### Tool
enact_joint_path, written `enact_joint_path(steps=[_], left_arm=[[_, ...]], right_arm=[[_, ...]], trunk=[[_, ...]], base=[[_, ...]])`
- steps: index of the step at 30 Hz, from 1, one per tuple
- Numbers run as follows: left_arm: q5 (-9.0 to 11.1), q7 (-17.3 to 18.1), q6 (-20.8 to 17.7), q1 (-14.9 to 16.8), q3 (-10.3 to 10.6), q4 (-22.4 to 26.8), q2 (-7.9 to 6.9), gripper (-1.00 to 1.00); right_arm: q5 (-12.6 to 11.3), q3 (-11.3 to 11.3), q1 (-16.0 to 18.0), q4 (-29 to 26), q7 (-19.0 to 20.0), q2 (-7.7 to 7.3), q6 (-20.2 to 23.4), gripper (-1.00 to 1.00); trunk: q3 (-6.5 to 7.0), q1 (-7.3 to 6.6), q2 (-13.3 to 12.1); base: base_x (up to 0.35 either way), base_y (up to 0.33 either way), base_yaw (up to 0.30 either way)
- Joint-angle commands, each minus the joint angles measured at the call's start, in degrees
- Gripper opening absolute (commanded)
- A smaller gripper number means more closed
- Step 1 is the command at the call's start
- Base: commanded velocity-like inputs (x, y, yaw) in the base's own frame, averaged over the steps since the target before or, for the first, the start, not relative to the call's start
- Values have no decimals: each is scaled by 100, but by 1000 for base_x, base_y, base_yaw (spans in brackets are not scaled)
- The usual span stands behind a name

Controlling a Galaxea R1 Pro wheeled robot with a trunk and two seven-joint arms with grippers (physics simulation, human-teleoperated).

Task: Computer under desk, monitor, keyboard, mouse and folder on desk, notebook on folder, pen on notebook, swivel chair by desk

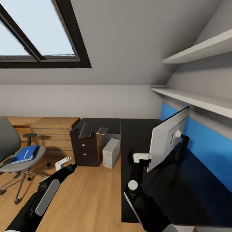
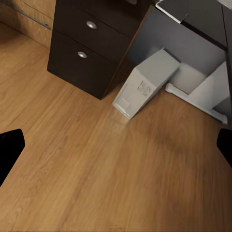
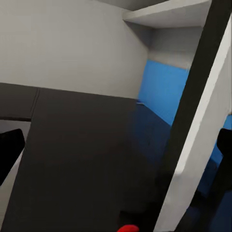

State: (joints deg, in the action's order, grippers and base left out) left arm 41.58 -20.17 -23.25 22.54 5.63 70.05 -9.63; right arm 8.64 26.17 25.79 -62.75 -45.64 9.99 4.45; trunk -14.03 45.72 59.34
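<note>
Right gripper (image 1: 140, 157) spreads wide at the monitor (image 1: 167, 137) edge over the desk (image 1: 180, 190); left gripper (image 1: 64, 162) gapes over bare floor (image 2: 96, 169).

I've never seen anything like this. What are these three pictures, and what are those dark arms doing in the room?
It is a simulated two-armed robot tidying a bedroom. The big picture looks down from its head: its left gripper hangs open over the wood floor, and its right gripper is open beside the monitor, gripping nothing. The other two pictures come from cameras on each wrist. The left one looks at the computer on the floor by the drawers. The right one looks across the black desk. The keyboard lies on the desk; the folder lies on the chair.
</note>
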Motion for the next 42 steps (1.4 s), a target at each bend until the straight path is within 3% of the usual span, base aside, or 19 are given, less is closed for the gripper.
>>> enact_joint_path(steps=[1, 5, 6, 7, 9, 18, 26, 35, 40, 42], left_arm=[[60, -57, -6, 4, 17, 6, -6, 100], [66, -58, -15, 4, 17, -1, -4, 100], [68, -58, -18, 4, 17, -5, -1, 100], [69, -58, -20, 4, 33, -16, 3, 100], [70, -58, -21, 4, 38, -21, 4, 100], [70, -57, -14, 4, 47, -35, 112, 100], [70, -50, -11, 4, 52, -35, 133, 100], [70, -49, -5, 4, 52, -35, 137, 100], [68, -49, -4, 4, 52, -35, 137, 100], [69, -49, -4, 4, 52, -35, 137, 100]], right_arm=[[41, -10, 5, 97, -29, 0, 16, 100], [41, -167, 13, 280, -22, 0, -22, 100], [37, -421, 27, 433, -14, 0, -39, 100], [37, -856, 47, 624, -3, 0, -94, 100], [39, -982, 54, 671, 0, 0, -136, 100], [48, -1119, 59, 719, 3, 0, -206, 100], [42, -1155, 63, 719, -3, 0, -208, 100], [40, -1341, 91, 724, 2, 0, -208, 100], [-18, -1404, 173, 780, 19, -112, -207, 100], [-145, -1426, 298, 975, 53, -175, -218, 100]], trunk=[[-8, 4, 5], [-8, 4, 5], [-8, 4, 5], [-8, 4, 5], [-8, 4, 5], [-8, 4, 5], [-8, 4, 5], [-8, 4, 5], [-8, 4, 5], [-8, 4, 5]], base=[[267, 16, 0], [161, 10, 0], [57, 3, 0], [19, 1, 0], [12, 1, 0], [3, 0, 0], [0, 0, 0], [0, 0, 0], [0, 0, 0], [0, 0, 0]])
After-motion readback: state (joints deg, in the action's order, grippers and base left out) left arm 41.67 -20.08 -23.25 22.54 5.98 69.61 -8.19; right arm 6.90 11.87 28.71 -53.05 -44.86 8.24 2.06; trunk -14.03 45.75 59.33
